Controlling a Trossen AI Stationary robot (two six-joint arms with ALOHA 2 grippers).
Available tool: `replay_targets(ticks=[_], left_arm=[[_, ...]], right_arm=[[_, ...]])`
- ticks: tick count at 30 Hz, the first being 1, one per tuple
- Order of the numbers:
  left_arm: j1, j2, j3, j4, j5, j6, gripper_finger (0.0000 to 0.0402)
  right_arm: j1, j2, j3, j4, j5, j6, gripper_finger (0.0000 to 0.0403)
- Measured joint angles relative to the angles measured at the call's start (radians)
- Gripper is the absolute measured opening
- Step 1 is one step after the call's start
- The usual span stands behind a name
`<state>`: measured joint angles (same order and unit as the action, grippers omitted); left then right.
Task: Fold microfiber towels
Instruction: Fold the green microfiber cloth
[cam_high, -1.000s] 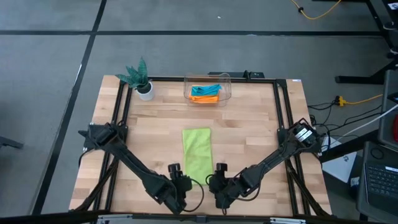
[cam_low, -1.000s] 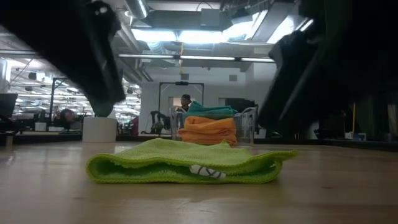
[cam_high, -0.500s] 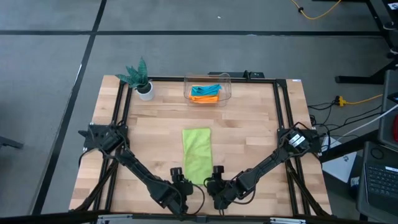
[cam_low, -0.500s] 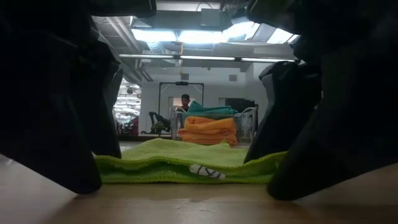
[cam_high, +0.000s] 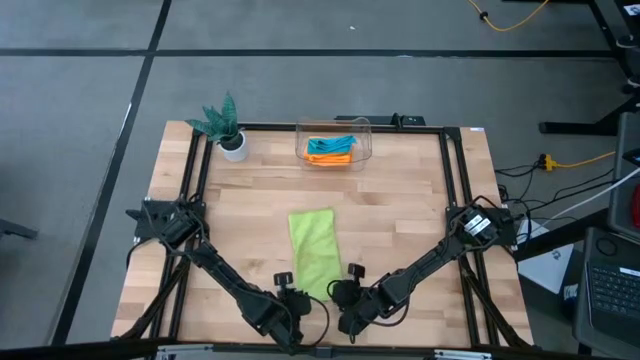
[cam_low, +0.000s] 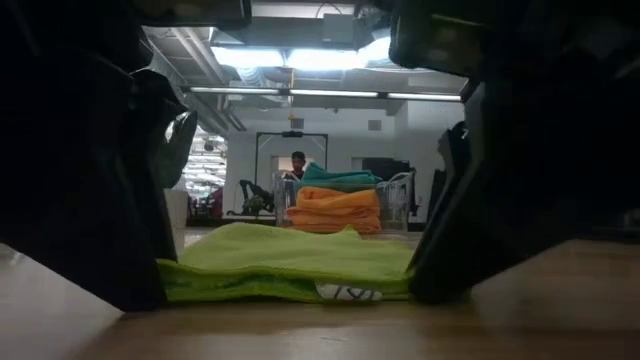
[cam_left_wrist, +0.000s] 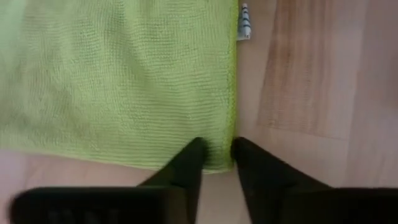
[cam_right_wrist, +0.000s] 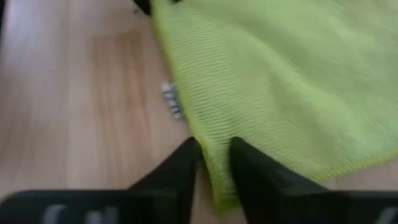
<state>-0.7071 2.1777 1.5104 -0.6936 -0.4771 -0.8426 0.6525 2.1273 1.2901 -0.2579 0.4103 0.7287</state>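
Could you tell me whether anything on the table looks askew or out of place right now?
Only slightly: the lime green microfiber towel lies skewed on the wooden table, its near corners between the closing fingers of the left gripper and right gripper. Nothing looks spilled or damaged.

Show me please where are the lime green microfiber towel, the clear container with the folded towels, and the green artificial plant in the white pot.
Lime green microfiber towel (cam_high: 314, 250): high view, middle of the cloth.
Clear container (cam_high: 365, 142): high view, its right wall.
Green artificial plant (cam_high: 218, 118): high view, the leaves above the white pot.
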Motion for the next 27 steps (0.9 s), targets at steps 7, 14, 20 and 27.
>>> replay_targets(ticks=[7, 14, 20, 27], left_arm=[[-0.002, 0.001, -0.001, 0.013, 0.033, -0.019, 0.0008], [-0.028, -0.016, 0.075, -0.002, 0.113, 0.016, 0.0001], [-0.062, -0.044, 0.208, -0.037, 0.109, 0.104, 0.0], [-0.079, -0.045, 0.358, -0.319, -0.038, 0.147, 0.0]], right_arm=[[0.003, -0.004, -0.002, 0.002, -0.018, 0.103, 0.001], [0.024, -0.057, 0.016, -0.015, -0.152, 0.137, 0.0004], [0.061, -0.083, 0.159, -0.141, -0.169, 0.058, 0.0004], [0.085, -0.084, 0.351, -0.426, 0.123, -0.064, 0.0003]])
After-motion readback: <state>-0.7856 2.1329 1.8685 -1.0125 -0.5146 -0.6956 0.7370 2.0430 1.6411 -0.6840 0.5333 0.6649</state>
